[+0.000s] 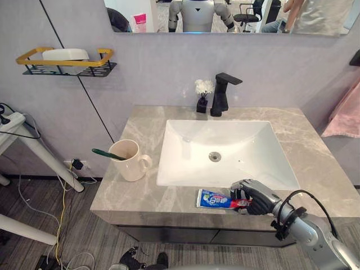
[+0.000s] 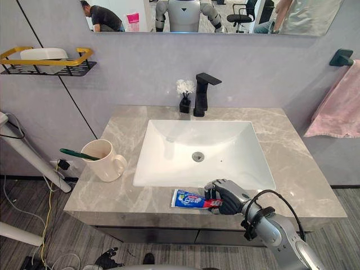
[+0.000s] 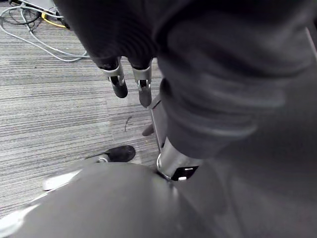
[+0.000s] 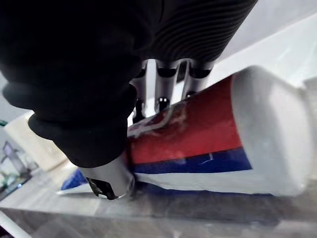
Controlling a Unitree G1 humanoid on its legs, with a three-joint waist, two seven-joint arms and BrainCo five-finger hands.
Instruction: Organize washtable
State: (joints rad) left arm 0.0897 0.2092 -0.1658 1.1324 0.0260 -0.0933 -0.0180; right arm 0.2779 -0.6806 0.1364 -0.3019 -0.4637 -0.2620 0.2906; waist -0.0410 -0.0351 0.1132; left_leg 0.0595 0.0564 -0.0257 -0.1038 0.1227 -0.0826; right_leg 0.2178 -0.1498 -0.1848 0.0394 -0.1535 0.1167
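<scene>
From the left eye view, the right hand (image 1: pixel 251 197) is bending over the cap end of the toothpaste tube (image 1: pixel 212 199). The tube is lying flat on the front strip of the counter (image 1: pixel 315 163), just in front of the sink (image 1: pixel 225 140). Well apart to the left, a cream mug (image 1: pixel 128 160) is standing with a green toothbrush (image 1: pixel 107 153) leaning in it. I judge that mug to be where the tube belongs.

The right eye view is showing the same scene. The tube's flat tail is pointing toward the mug side, and the hand is covering the red end.

In the left wrist view, the left hand (image 3: pixel 118 79) is hanging low over the carpet (image 3: pixel 54 114), its fingers relaxed and holding nothing.

In the right wrist view, the fingers (image 4: pixel 163 101) are wrapping the far side of the tube and the thumb (image 4: pixel 106 178) is pressing the near side, so the hand is grasping it. The tube's underside is resting on the stone. To do this well, I would have the hand squeezing gently so no paste is forced out. It should be lifting straight up before swinging left, and it should be tipping the tube upright over the mug.
</scene>
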